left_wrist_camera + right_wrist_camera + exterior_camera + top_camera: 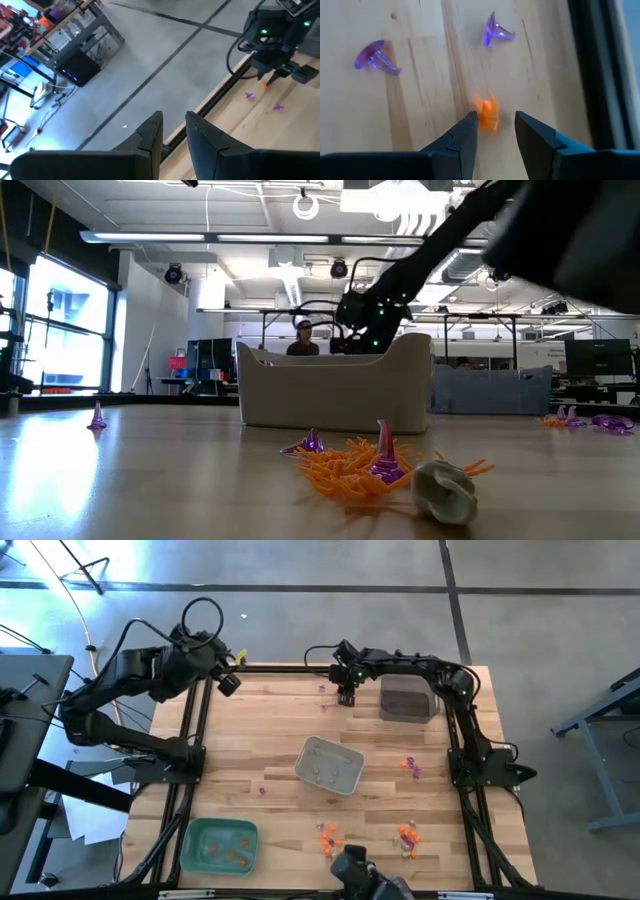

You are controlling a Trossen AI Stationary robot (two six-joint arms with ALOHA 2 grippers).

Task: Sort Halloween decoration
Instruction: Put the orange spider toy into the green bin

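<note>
Much of the small stuff is hard to read from above: the trinkets on the wooden table [270, 740] show only as coloured specks, and what lies in the trays is barely resolved. The green tray [219, 845] near the front left corner holds a few orange bits; the pale grey tray [329, 764] in the middle holds several whitish pieces; the dark tray [407, 699] at the back right has contents I cannot make out. From table height the pale tray's wall hides its inside, and a person behind it shows only partly above the rim. The right gripper [494, 131] is low over the table's back edge, just left of the dark tray, fingers parted with a gap between them; an orange spider [487, 114] sits just ahead of that gap, blurred, close against one fingertip, and whether it is pinched or merely touched cannot be told. Two purple trinkets [496, 30] lie on the wood beyond it. The left gripper [174, 131] hangs off the table's back left corner, over the floor, its fingers slightly apart and holding nothing. Loose orange and purple pieces [330, 837] lie scattered along the front of the table, and a tangle of orange spiders [350, 465] with a pale trinket [444, 490] sits nearest the low camera.
</note>
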